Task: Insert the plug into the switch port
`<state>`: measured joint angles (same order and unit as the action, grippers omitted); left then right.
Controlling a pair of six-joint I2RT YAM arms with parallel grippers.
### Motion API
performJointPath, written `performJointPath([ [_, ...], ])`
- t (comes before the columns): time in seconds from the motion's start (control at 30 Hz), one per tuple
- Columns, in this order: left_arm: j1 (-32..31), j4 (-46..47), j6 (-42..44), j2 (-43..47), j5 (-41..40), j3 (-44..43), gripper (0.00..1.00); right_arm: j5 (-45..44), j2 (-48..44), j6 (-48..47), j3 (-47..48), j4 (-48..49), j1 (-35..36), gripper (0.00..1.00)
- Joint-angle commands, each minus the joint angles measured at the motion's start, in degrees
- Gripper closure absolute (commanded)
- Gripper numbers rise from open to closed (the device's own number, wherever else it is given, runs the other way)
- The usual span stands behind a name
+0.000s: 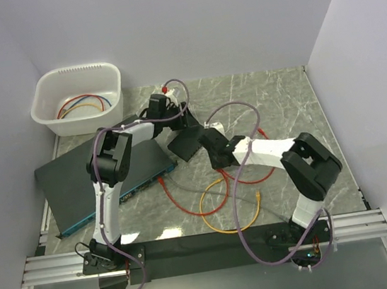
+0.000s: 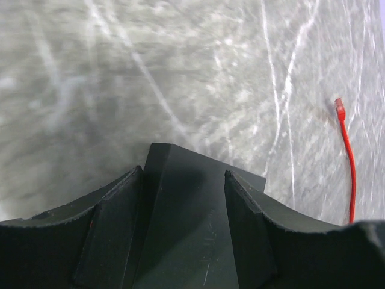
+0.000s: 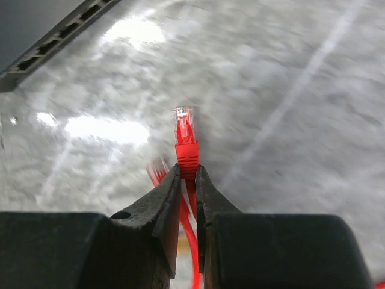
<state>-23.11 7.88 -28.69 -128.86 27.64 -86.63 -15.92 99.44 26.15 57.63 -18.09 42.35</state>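
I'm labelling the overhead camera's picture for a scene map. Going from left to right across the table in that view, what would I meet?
Large flat black switch with a teal-blue front → small black rectangular box → orange-yellow cable loop → right arm's black elbow joint.

Plug (image 3: pixel 185 135): clear glossy plastic tip. Tabletop (image 3: pixel 301 108): glossy marble-look surf. Basin (image 1: pixel 76 69): smooth white plastic.
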Motion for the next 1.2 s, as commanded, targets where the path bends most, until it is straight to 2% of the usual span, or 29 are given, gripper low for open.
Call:
performJointPath([
  [0.0, -2.99, -3.66, 2.23, -1.92, 2.69, -1.61, 0.37, -4.99, -5.83, 1.80, -1.55, -1.43, -0.07, 1.00],
  [0.17, -3.78, -3.67, 1.80, 0.27, 1.28, -1.44, 0.37, -9.03, -12.59, 1.10, -4.10, 0.94, 0.02, 1.00],
  [0.27, -3.78, -2.78, 1.09, 5.01, -0.64, 0.23, 0.37, -7.02, -17.77, -0.48, -7.34, 5.24, 0.63, 1.00],
  [0.33, -3.78, -2.08, 0.65, 9.21, -2.75, 1.54, 0.37, -3.26, -21.90, -1.89, -9.10, 8.23, 0.89, 1.00],
  [0.5, -2.64, -2.53, -0.31, 15.29, -7.07, 3.21, 0.38, 12.82, -32.96, -4.09, -18.15, 20.87, 1.42, 1.00],
  [0.7, -2.29, 3.37, -3.13, 28.12, -8.03, 16.48, 0.39, 23.72, -42.65, -5.32, -26.06, 31.44, 2.56, 1.00],
  [0.9, -2.37, 5.47, -7.60, 41.56, -12.25, 30.45, 0.42, 27.26, -42.04, -6.73, -27.04, 34.16, 5.90, 1.00],
  [1.03, -2.46, 8.64, -12.61, 52.09, -11.38, 41.42, 0.43, 30.76, -42.31, -7.78, -28.62, 37.85, 8.01, 1.00],
  [1.17, -2.46, 8.30, -13.94, 61.16, -11.38, 47.42, 0.42, 33.58, -43.10, -8.83, -30.46, 40.32, 9.85, 1.00],
])
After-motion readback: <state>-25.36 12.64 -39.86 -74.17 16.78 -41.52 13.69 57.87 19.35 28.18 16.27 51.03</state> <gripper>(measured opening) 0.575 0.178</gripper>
